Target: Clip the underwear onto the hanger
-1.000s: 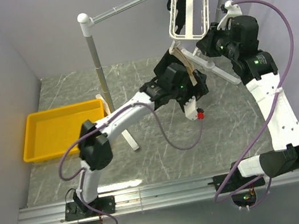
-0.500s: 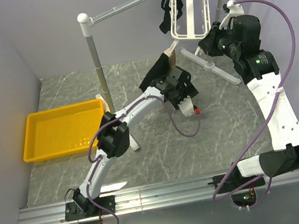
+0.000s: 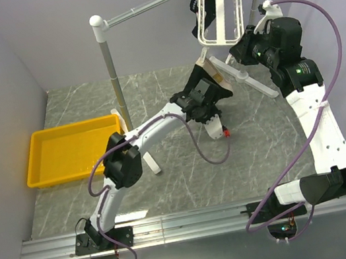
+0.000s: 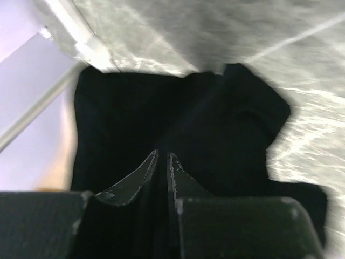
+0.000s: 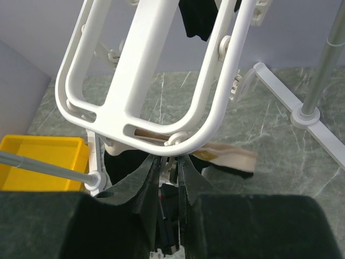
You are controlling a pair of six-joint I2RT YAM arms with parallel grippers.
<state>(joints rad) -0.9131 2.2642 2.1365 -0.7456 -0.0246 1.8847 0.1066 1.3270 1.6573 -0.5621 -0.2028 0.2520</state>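
The underwear [image 3: 215,74], black with a tan waistband, is bunched just below the hanger's lower end. My left gripper [image 3: 208,88] is shut on its black cloth [image 4: 188,118], which fills the left wrist view around the nearly touching jaws [image 4: 161,157]. The white slatted hanger [image 3: 220,14] hangs tilted from the rail. My right gripper [image 3: 236,48] is at its lower end [image 5: 145,70], shut on a small white clip [image 5: 171,166] under the frame. The tan waistband [image 5: 232,156] lies just beyond that clip.
A grey metal rail stand [image 3: 108,60] rises at centre left, and its white foot [image 5: 285,97] runs under the left arm. A small black garment [image 3: 194,1] is clipped high on the hanger. A yellow tray [image 3: 73,150] sits on the table at the left.
My left gripper has gone from open to shut on the black cloth, and its arm has shifted left and stretched out lower. The right arm has stayed in place.
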